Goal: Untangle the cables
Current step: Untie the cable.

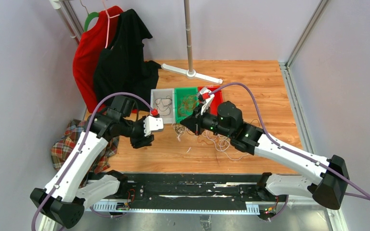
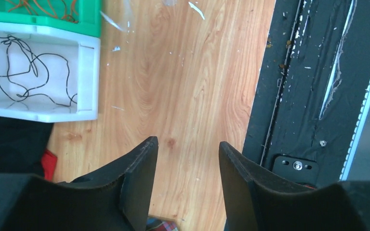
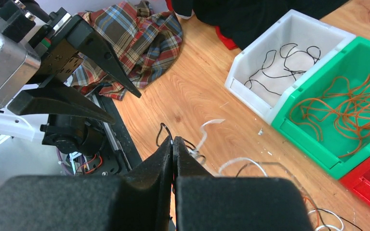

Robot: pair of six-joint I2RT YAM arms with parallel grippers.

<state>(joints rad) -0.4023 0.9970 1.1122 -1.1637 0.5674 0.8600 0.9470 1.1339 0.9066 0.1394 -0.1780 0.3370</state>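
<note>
- Left fingers point(image 2: 144, 163): spread wide, nothing between them, above the bare wooden surface point(image 2: 188, 72).
- White bin point(image 2: 89, 72): ahead and left of those fingers; holds black wire point(image 2: 33, 60).
- Right fingers point(image 3: 173, 154): pressed together, pinching a thin strand of the cables point(image 1: 221, 143) at their tips; the loose tangle lies on the surface just beyond, to the right.
- Green bin point(image 3: 313, 147): farther right; holds orange wire point(image 3: 347, 106).

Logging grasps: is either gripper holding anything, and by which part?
The right gripper is shut on a black cable, pinching a loop at its fingertips; the left gripper is open, empty.
</note>
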